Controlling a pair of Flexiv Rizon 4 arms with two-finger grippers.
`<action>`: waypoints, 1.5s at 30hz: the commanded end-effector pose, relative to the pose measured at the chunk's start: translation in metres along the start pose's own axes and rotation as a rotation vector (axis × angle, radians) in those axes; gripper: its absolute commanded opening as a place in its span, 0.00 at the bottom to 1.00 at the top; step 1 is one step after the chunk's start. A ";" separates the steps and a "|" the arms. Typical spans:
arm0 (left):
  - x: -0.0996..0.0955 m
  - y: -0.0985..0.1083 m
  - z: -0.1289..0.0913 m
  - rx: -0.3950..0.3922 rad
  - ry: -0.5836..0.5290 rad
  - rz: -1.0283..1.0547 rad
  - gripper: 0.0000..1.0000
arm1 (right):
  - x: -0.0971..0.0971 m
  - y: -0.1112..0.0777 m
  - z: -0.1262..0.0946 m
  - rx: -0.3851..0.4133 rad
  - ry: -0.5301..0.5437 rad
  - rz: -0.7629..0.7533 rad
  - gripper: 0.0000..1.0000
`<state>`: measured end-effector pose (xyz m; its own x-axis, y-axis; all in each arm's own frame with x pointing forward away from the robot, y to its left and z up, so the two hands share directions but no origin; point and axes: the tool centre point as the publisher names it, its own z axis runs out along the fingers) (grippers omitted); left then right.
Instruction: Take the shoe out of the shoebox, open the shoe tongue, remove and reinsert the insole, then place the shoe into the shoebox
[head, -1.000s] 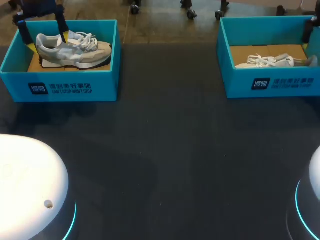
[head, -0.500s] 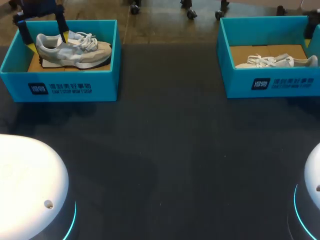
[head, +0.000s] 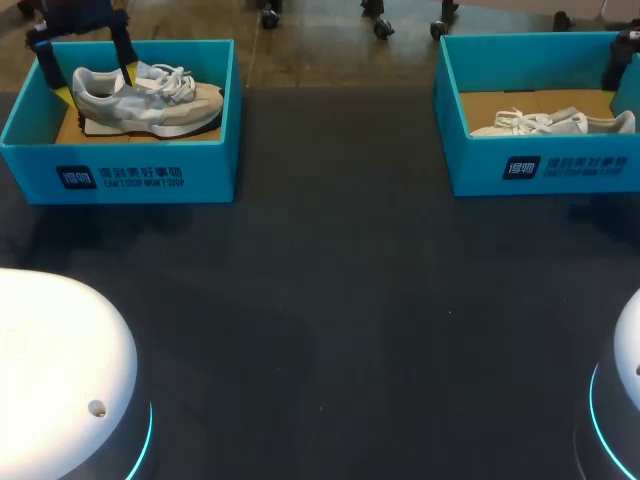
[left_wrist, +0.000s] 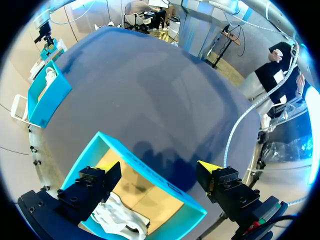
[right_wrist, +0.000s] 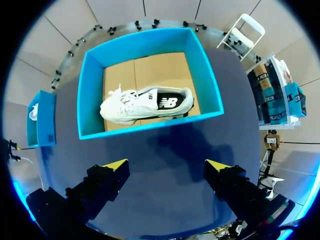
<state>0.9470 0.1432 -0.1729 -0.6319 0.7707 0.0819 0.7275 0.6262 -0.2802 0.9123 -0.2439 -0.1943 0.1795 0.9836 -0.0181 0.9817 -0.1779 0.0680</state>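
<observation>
Shoes are both in their boxes: the grey shoe (head: 145, 95) lies in the left shoebox (head: 120, 175), and the white shoe (head: 545, 123) lies on its side in the right shoebox (head: 560, 170). The right gripper (right_wrist: 167, 165), which a second ago was at the heel of the white shoe, has drawn away. Its fingers stand apart and hold nothing, with the box ahead of them. The left gripper (left_wrist: 160, 172) has not moved. It is also spread wide, one finger over the grey shoe, the other outside the box wall. I think the work is finished.
</observation>
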 end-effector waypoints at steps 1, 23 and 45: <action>-0.006 0.009 -0.006 0.019 0.028 -0.043 1.00 | 0.000 0.000 0.000 0.000 0.000 0.001 1.00; -0.011 0.116 -0.025 -0.066 -0.012 -0.182 1.00 | 0.000 0.000 0.000 0.000 0.000 0.001 1.00; -0.018 0.210 -0.028 -0.085 -0.029 0.535 1.00 | 0.000 0.000 0.000 0.000 0.000 0.001 1.00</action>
<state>1.0998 0.2487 -0.1973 -0.4659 0.8826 0.0633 0.8620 0.4689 -0.1925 0.9125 -0.2441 -0.1945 0.1796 0.9836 -0.0177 0.9817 -0.1781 0.0678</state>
